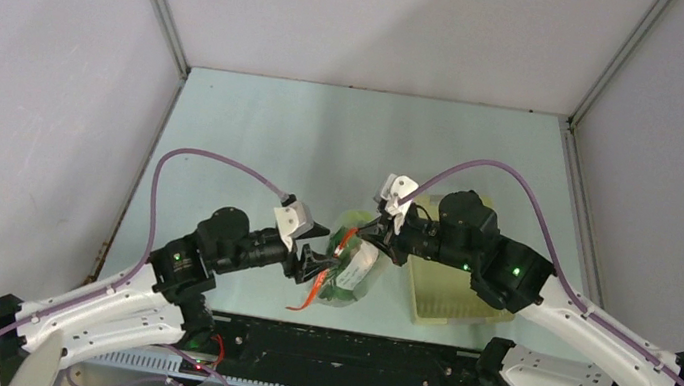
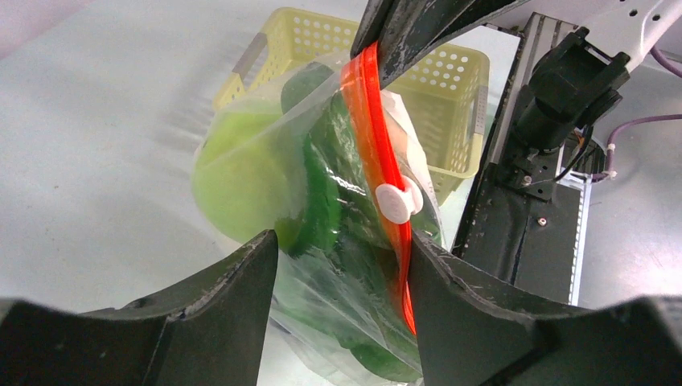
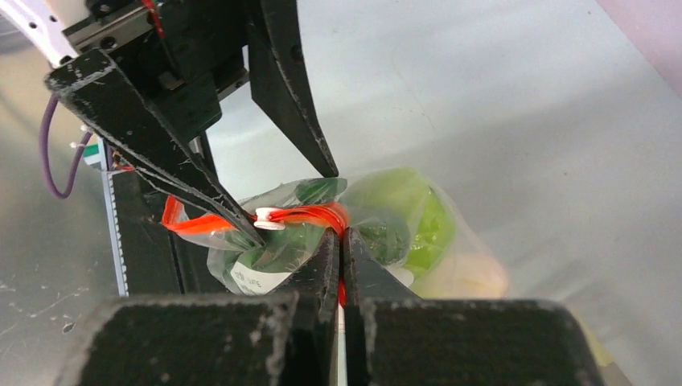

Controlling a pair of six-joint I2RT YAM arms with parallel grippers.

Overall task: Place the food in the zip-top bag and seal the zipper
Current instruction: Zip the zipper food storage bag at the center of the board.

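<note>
Plainly, the zip-top bag (image 1: pixel 352 270) is between the two arms, close to the near edge of the counter (image 1: pixel 325 140), with the pale yellow basket (image 2: pixel 450 72) just to its right. It is stuffed: a green apple (image 2: pixel 241 177) and dark leafy greens (image 2: pixel 322 201) press against the clear plastic. The right pincer (image 3: pixel 342 235) is clamped tight on the orange-red zipper (image 2: pixel 374 121) at the bag's far end. The left pincer (image 2: pixel 342 241) is spread wide, straddling the bag's near end, one finger touching the zipper strip beside the white slider (image 2: pixel 398 201), which sits partway along the strip
</note>
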